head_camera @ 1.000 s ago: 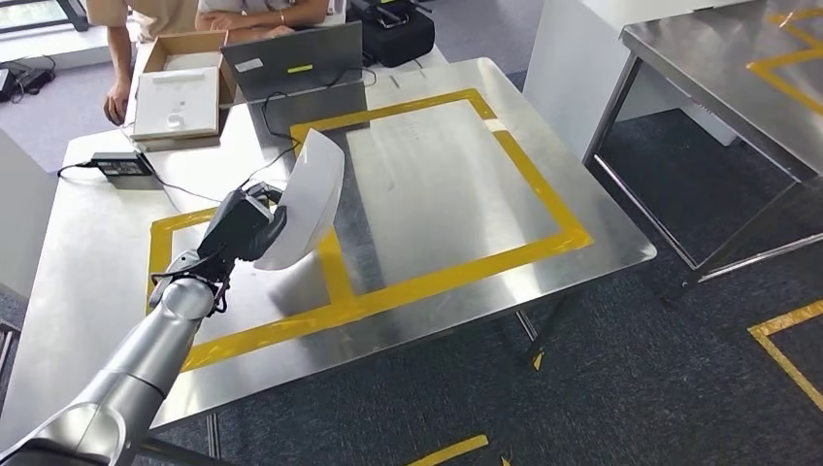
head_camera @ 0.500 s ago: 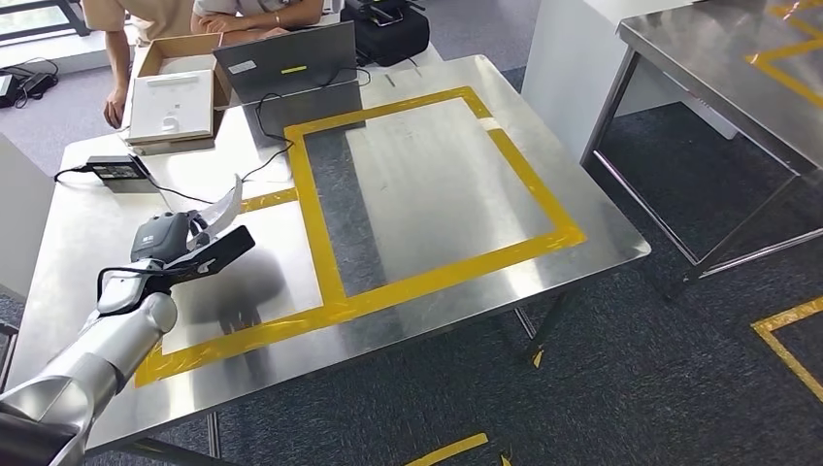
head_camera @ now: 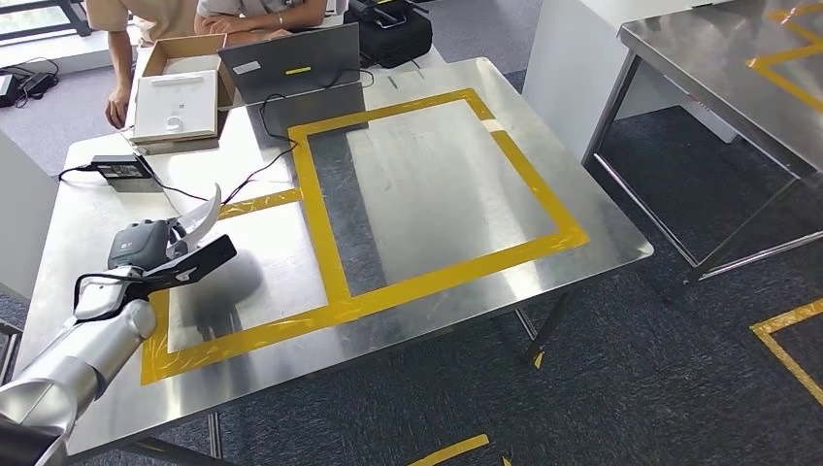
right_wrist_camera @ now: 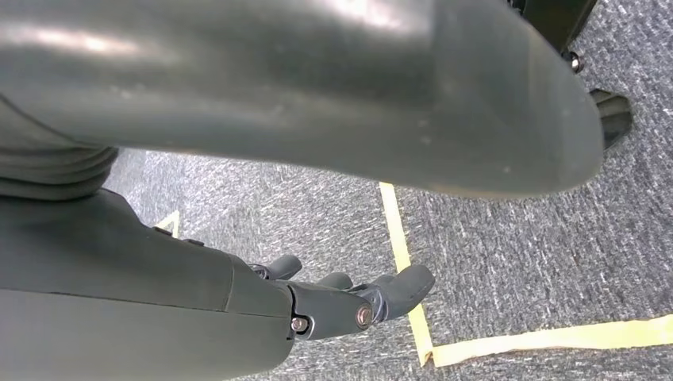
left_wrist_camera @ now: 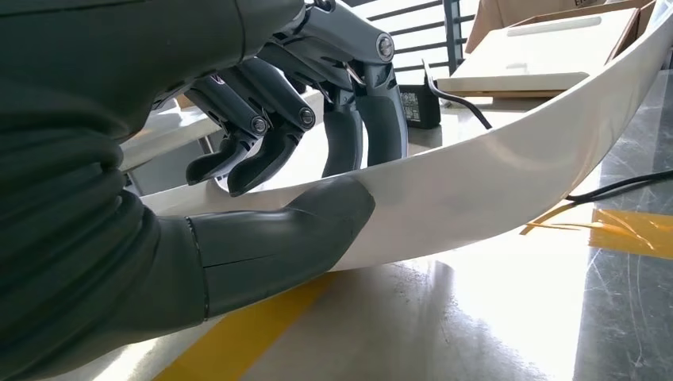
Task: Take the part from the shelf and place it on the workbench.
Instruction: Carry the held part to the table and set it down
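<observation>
From the head view, the left hand [head_camera: 155, 254] held the white curved part [head_camera: 202, 216] low over the workbench [head_camera: 437, 184] near its left edge, inside the smaller yellow-taped area. In the left wrist view, the thumb lay against the part's outer face, dark fingers [left_wrist_camera: 270, 127] curled behind it. In the right wrist view, the right hand [right_wrist_camera: 349, 302] hung over grey carpet, fingers loosely apart, holding nothing

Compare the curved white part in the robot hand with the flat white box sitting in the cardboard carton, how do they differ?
The curved white plastic part is a thin, bowed shell, while the flat white box is a squared slab. The part is gripped by the left robot hand, near the workbench's front left; the box lies flat in the brown cardboard carton at the far edge. Both are plain white.
</observation>
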`<move>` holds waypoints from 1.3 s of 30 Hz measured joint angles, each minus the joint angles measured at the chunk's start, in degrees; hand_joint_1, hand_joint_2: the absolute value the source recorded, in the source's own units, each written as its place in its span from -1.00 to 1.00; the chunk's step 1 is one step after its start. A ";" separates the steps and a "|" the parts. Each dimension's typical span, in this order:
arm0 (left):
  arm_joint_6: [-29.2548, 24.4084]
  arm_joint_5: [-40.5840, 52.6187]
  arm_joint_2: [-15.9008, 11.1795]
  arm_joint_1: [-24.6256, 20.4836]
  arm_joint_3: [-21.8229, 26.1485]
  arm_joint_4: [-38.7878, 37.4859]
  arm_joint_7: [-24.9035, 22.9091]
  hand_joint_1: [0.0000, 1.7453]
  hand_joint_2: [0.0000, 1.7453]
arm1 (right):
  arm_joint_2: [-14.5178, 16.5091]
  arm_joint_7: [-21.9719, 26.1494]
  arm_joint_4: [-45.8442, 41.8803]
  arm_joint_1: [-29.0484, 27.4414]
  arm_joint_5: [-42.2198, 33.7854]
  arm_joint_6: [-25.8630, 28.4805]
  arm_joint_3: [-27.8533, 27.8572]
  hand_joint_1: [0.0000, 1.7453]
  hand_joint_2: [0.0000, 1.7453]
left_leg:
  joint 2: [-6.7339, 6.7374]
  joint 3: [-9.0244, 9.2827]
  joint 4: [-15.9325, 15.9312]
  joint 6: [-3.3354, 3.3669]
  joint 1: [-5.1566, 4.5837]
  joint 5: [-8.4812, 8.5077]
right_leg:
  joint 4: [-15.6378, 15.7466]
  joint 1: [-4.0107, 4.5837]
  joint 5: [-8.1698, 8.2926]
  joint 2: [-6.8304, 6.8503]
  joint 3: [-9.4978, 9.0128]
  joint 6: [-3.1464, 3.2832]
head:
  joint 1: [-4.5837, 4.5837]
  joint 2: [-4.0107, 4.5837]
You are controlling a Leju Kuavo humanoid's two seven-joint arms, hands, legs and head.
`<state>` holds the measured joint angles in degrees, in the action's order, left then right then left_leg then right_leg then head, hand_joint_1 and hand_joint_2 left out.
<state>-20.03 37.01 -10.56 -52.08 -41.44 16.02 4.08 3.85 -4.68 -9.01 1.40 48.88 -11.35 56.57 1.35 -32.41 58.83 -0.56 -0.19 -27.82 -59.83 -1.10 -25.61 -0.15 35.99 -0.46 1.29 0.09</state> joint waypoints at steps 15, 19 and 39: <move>-8.48 1.26 0.02 1.13 0.00 -0.15 4.83 1.00 1.00 | 0.00 0.20 0.00 0.09 0.17 0.05 0.00 -1.00 -1.00 | -0.04 -0.03 0.04 0.01 -0.06 -0.01 | 0.05 0.01 0.02 0.03 0.00 -0.03 | 0.00 0.00; -12.59 1.26 0.21 1.30 0.04 0.16 9.64 1.00 1.00 | 0.00 0.18 0.00 0.13 0.42 0.05 0.00 -1.00 -1.00 | -0.05 -0.02 0.05 0.01 -0.06 0.00 | 0.06 0.03 0.02 0.05 0.00 -0.03 | 0.00 0.00; -12.94 1.57 4.55 1.47 0.36 1.53 15.39 0.00 1.00 | 0.00 0.37 0.00 0.43 1.13 -0.04 0.00 -1.00 -1.00 | -0.06 -0.07 0.09 0.06 -0.07 -0.04 | 0.12 0.05 0.04 0.05 0.00 -0.06 | 0.00 0.00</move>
<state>-32.97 38.58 -6.01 -50.61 -41.09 17.55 19.47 3.85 -4.31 -9.01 1.84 50.01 -11.40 56.57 1.30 -32.49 58.92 -0.50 -0.26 -27.86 -59.71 -1.05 -25.57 -0.10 35.99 -0.52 1.29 0.09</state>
